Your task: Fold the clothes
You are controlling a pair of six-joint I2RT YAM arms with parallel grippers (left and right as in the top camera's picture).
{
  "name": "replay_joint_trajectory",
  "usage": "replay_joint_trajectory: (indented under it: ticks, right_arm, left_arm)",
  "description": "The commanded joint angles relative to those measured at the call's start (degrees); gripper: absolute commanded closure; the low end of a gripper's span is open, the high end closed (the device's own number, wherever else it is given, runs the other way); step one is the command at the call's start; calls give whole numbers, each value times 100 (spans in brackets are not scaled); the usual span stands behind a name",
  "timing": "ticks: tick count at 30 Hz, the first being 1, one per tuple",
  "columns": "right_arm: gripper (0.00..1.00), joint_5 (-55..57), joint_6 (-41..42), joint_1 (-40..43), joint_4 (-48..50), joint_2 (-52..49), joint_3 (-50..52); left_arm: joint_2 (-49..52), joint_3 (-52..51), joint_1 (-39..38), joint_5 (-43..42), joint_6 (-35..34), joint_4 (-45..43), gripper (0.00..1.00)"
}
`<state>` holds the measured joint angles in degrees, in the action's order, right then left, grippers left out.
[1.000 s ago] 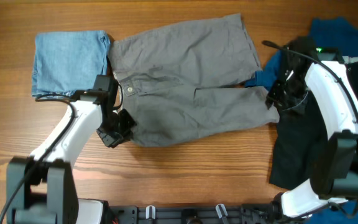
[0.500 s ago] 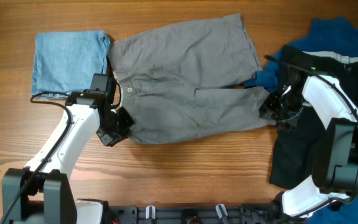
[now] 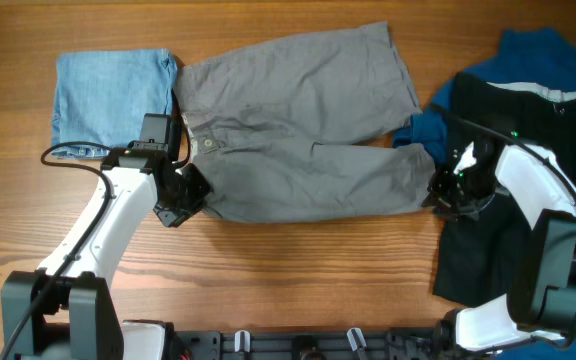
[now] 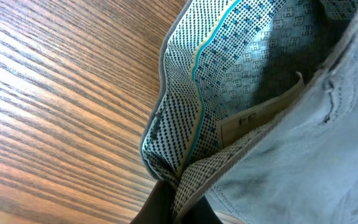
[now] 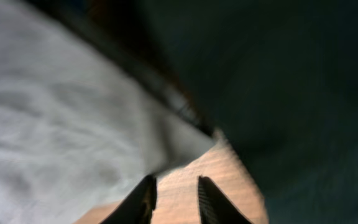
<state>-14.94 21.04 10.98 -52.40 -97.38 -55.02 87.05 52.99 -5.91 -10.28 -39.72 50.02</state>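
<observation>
grey shorts (image 3: 298, 150): left gripper (image 3: 181, 194) pinches waistband (image 4: 188, 118); right gripper (image 5: 173, 186) seemingly open beside hem (image 5: 182, 146).

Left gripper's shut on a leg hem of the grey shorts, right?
Not the hem. The left gripper is shut on the waistband corner of the grey shorts. The left wrist view shows the patterned waistband lining pinched between its fingers.

bare table (image 3: 298, 270) runs along the grey shorts' (image 3: 298, 150) near edge. denim piece (image 3: 113, 95) blocks the left end, black garment (image 3: 488, 240) the right.
</observation>
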Motion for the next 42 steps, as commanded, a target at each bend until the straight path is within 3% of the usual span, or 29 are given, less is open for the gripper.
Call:
replay_joint_trajectory:
  ticks: [1, 8, 10, 12, 13, 14, 15, 16, 18, 19, 22, 26, 29, 35, 39, 42]
  right_arm:
    - [70, 96, 144, 136, 332, 4, 302]
    - [51, 94, -310, 120, 1397, -2, 492]
    - [61, 79, -308, 120, 1429, 0, 492]
    - [78, 72, -282, 120, 1429, 0, 492]
    - [79, 72, -289, 120, 1427, 0, 492]
    - [77, 76, -310, 120, 1384, 0, 492]
    - [61, 76, -393, 120, 1283, 0, 492]
    - [53, 111, -468, 120, 1207, 0, 492]
    - [53, 236, -612, 120, 979, 0, 509]
    - [59, 304, -603, 120, 994, 0, 531]
    - [96, 289, -516, 120, 1045, 0, 549]
    - [96, 245, -595, 127, 330, 212, 48]
    - [96, 247, -608, 127, -1123, 815, -1204]
    - [96, 247, -369, 125, -2830, 1976, -3410]
    - [96, 236, -20, 125, -3241, 2280, -4175]
    - [96, -151, -258, 125, -2623, 2337, -4210]
  left_arm:
    - [-85, 92, 46, 166, 48, -17, 96]
    - [-85, 92, 46, 166, 46, -37, 95]
    - [-85, 92, 46, 166, 46, -37, 94]
    - [-85, 92, 46, 166, 46, -46, 94]
    - [-85, 92, 46, 166, 46, -61, 94]
    - [-85, 92, 46, 166, 46, -90, 94]
    - [-85, 92, 46, 166, 48, -122, 94]
    - [-85, 92, 46, 166, 46, -129, 94]
    - [-85, 92, 46, 166, 46, -142, 94]
    - [-85, 92, 46, 166, 46, -142, 94]
    - [-85, 92, 46, 166, 46, -146, 94]
    - [-94, 114, 48, 155, 195, -107, 96]
    - [-254, 599, 57, 160, 551, 682, 96]
    - [-1320, 1790, 59, 354, 800, 2763, 96]
    - [-2129, 1867, 57, 354, 778, 3427, 96]
    - [-2575, 1864, 57, 352, 710, 3871, 96]
